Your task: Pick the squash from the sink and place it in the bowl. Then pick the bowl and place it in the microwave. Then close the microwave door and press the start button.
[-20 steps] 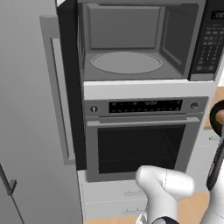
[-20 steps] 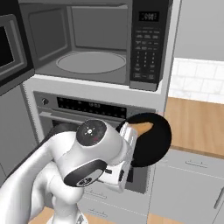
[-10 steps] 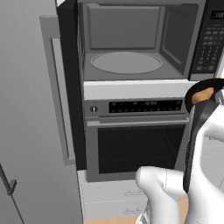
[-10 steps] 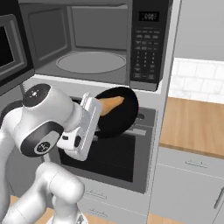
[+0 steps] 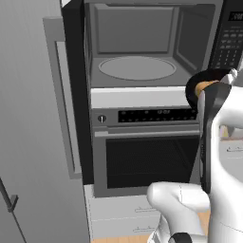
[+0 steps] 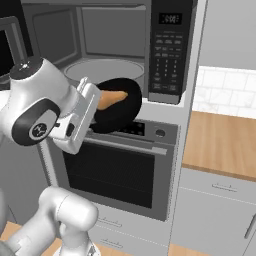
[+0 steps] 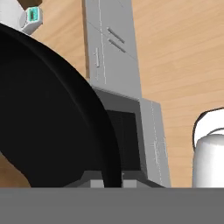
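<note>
Raised since a second ago, the bowl with the squash now hangs before the open microwave.
Open cavity and bare turntable lie just beyond; the gripper is clenched on the bowl's rim, above the oven, beside a wooden counter.

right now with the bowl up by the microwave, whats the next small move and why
Probably carry the bowl forward and a little up, into the open microwave. The jaws are shut on the bowl's rim, the squash lies inside it, and it hangs in front of the cavity at about sill height, not yet over the bare turntable plate.
</note>
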